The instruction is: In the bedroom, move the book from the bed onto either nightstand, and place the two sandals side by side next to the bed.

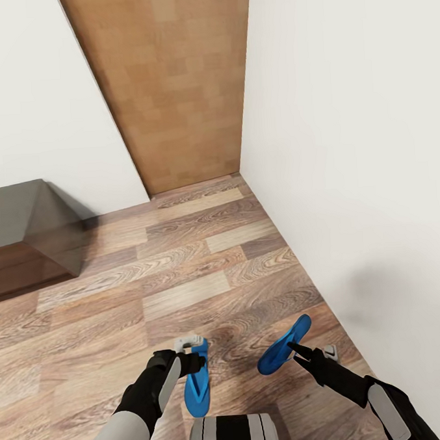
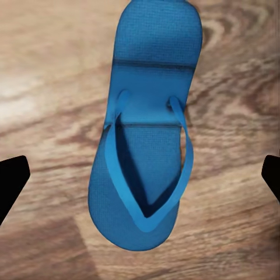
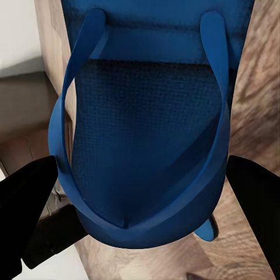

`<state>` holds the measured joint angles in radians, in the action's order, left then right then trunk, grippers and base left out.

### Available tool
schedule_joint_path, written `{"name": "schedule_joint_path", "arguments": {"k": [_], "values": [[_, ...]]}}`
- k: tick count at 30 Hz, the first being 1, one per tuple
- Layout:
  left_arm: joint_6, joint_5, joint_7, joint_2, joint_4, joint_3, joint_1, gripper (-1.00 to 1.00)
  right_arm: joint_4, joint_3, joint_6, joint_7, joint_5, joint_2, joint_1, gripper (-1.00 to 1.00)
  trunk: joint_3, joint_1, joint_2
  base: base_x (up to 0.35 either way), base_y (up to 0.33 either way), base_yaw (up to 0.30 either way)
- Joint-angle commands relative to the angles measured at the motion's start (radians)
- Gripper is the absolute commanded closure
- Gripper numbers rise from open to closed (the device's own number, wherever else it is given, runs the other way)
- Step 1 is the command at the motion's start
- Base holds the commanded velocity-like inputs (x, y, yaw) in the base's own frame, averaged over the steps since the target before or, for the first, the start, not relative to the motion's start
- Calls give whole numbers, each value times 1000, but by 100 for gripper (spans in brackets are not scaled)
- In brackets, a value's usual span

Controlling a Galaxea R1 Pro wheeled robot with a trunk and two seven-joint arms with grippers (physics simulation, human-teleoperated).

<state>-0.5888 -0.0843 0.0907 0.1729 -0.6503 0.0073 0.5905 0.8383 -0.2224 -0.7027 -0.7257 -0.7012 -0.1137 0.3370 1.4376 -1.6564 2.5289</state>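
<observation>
One sandal (image 1: 284, 346) is being held off the floor (image 1: 184, 274) by the closed right gripper (image 1: 294, 349), near the wall (image 1: 360, 172). The other sandal (image 1: 197, 377) is lying flat farther from the wall, under the wide-open left gripper (image 1: 189, 352).

This is a room in a home, rendered in simulation. The wood-plank floor (image 1: 184, 274) in mixed brown tones runs to plain white walls (image 1: 358, 140), which meet in a corner at about 1 o'clock. A flat light-brown wooden door panel (image 1: 172, 79) stands at 12 o'clock, set in that corner. At 9 o'clock sits a low dark brown glossy cabinet (image 1: 31, 225) against the wall. Two bright blue flat thong sandals (image 1: 197, 377) are near 6 o'clock, household footwear that fits a lived-in dwelling.
</observation>
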Motion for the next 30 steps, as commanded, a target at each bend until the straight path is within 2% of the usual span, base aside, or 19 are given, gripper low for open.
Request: {"name": "schedule_joint_path", "arguments": {"k": [1,14,23,30], "values": [[-5,-9,7,0,-2,1,0,-100,0,-2,-6,-1,-3,0,0,100,1,0,0,0,-121,0],[-5,-9,7,0,-2,1,0,-100,-1,-2,-6,0,-3,0,0,100,1,0,0,0,-45,0],[-5,-9,7,0,-2,1,0,-100,-1,-2,-6,0,-3,0,0,100,35,-4,2,0,0,0],[-5,-9,7,0,-2,1,0,-100,0,-3,-7,-5,-3,-1,0,100,35,-4,2,0,0,0]]}}
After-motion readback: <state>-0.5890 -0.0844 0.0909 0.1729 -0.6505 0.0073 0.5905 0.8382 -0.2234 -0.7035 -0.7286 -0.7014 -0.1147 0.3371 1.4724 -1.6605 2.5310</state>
